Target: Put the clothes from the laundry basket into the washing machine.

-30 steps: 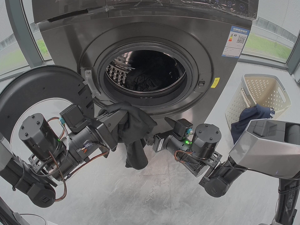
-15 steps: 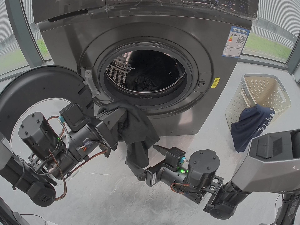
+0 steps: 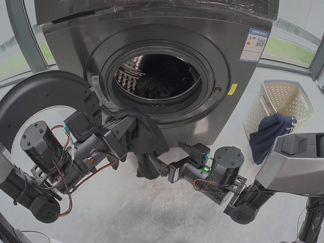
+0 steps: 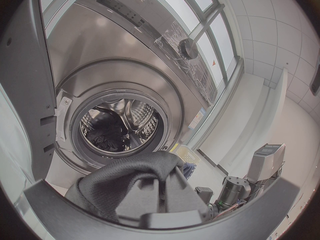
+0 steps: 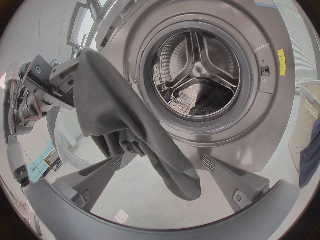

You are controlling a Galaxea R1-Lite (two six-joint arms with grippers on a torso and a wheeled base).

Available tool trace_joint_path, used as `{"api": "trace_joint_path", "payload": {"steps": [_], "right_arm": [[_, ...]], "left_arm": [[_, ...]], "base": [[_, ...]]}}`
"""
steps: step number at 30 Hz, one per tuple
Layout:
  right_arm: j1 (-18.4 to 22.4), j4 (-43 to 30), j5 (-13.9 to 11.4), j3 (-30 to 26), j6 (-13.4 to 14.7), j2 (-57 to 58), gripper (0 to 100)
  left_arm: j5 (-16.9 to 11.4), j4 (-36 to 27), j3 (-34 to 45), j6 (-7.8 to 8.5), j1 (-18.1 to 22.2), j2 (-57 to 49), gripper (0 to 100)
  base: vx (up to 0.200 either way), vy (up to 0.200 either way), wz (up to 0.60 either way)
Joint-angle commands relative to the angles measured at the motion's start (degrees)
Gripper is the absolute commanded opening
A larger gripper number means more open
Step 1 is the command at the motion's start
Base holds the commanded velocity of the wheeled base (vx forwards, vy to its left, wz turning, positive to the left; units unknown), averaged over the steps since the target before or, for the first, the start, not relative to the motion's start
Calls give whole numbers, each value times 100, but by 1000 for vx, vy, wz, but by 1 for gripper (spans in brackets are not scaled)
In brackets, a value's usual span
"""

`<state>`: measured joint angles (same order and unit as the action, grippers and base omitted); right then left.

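Just below the washing machine [image 3: 216, 64] opening, left gripper [image 3: 130, 125] is clamped on dark garment [image 3: 148, 135]. Right gripper [image 3: 168, 157] is spread wide at the hanging tail. Suggest: gather the tail first, lift both ends clear of the opening's edge, release deep inside.

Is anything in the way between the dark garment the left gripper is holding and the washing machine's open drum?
Nothing visible. The dark garment hangs from the left gripper just below the drum opening, the door is swung aside, and the open right gripper sits lower, by the garment's hanging end.
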<state>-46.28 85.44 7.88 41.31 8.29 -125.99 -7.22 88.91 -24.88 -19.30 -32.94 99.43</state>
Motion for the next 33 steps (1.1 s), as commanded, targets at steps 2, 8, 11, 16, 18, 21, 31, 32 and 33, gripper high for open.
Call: {"api": "trace_joint_path", "payload": {"steps": [2, 8, 11, 16, 18, 21, 31, 32, 33], "right_arm": [[435, -1, -84, 395, -91, -321, 100], [444, -28, -93, 808, -108, -585, 100], [462, -37, -102, 914, -152, -637, 100], [532, -54, -102, 993, -161, -813, 100], [541, -54, -102, 993, -161, -901, 100], [541, -54, -102, 1063, -161, -1050, 100], [505, -63, -111, 1828, -161, -1059, 100], [488, -54, -111, 1828, -161, -1006, 100], [488, -54, -111, 1828, -161, -1006, 100]], "left_arm": [[1, 4, 10, -4, -37, -11, 0], [1, 4, 10, -4, -37, -20, 0], [1, 4, 1, -4, -46, -20, 0], [1, 4, 1, -4, -46, -11, 0], [10, 4, 1, -4, -46, -20, 0], [10, 13, 1, -4, -46, -20, 0], [1, 4, 62, -4, -46, -2, 0], [-8, 4, 62, -4, -37, -2, 0], [-8, 4, 62, -4, -37, -2, 0]], "base": [[0, 0, 0], [0, 0, 0], [0, 0, 0], [0, 0, 0], [0, 0, 0], [0, 0, 0], [0, 0, 0], [0, 0, 0], [0, 0, 0]]}}
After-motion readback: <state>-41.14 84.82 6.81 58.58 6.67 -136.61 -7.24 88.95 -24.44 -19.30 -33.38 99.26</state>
